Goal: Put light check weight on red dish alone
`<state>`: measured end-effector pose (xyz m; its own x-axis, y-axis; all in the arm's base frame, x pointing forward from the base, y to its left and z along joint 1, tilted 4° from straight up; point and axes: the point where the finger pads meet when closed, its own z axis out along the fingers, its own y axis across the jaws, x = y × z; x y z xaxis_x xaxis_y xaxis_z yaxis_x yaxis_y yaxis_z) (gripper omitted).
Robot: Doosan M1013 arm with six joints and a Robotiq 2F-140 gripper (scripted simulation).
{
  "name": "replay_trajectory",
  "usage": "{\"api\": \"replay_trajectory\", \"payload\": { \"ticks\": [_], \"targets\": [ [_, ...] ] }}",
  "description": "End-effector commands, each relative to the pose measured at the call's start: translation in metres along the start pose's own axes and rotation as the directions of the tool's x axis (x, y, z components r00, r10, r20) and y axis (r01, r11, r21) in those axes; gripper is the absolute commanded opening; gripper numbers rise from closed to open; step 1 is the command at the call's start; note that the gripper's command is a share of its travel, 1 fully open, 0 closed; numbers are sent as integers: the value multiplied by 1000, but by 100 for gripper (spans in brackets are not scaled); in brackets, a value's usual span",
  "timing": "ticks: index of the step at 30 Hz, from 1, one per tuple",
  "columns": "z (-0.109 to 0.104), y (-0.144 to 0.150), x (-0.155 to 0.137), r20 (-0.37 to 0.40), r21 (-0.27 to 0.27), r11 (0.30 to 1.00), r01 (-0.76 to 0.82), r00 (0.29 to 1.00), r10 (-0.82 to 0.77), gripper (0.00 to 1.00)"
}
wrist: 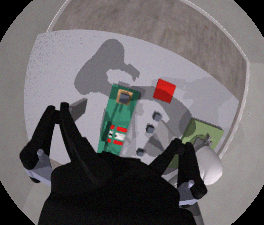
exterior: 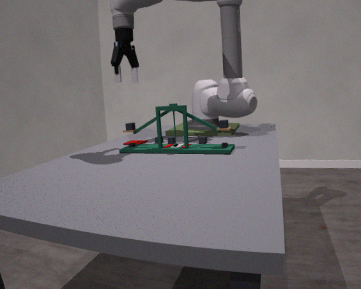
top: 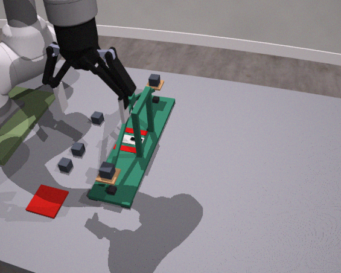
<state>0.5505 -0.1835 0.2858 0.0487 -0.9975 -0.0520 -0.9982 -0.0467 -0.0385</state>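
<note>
Pans level on my feed, so I reckon the fake is one of the three loose cubes.
The claw (top: pixel 93 116) (exterior: pixel 126 80) (wrist: pixel 122 116) is wide open, nothing in it, up above the table. Pointer's over white on the rocker balance (top: pixel 137 133) (exterior: pixel 147 149) (wrist: pixel 113 111), with the 7 o'clock weight (top: pixel 107 170) (exterior: pixel 130 126) (wrist: pixel 125 97) and the 1 o'clock weight (top: pixel 154 80) (exterior: pixel 223 123) aboard. Its long axis runs 7 to 1 o'clock from the top. Loose weights (top: pixel 78 149) (exterior: pixel 171 140) (wrist: pixel 150 129) sit on its 9 o'clock side; the red dish (top: pixel 47 200) (exterior: pixel 135 142) (wrist: pixel 164 91) lies flat beyond its 7 o'clock end. I'd swap one in next: square the fingers to its sides, lift straight up, don't nudge the beam.
</note>
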Motion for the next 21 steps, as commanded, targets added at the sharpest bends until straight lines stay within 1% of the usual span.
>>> {"api": "replay_trajectory", "payload": {
  "ticks": [1,5,8,12,20,21],
  "targets": [
    [-1,4,-2,0,0,1000,0,1000,0,100],
    [-1,9,-4,0,0,1000,0,1000,0,100],
    [-1,24,-11,0,0,1000,0,1000,0,100],
    [-1,52,-25,0,0,1000,0,1000,0,100],
    [-1,121,-57,0,0,1000,0,1000,0,100],
    [-1,121,-57,0,0,1000,0,1000,0,100]
  ]
}}
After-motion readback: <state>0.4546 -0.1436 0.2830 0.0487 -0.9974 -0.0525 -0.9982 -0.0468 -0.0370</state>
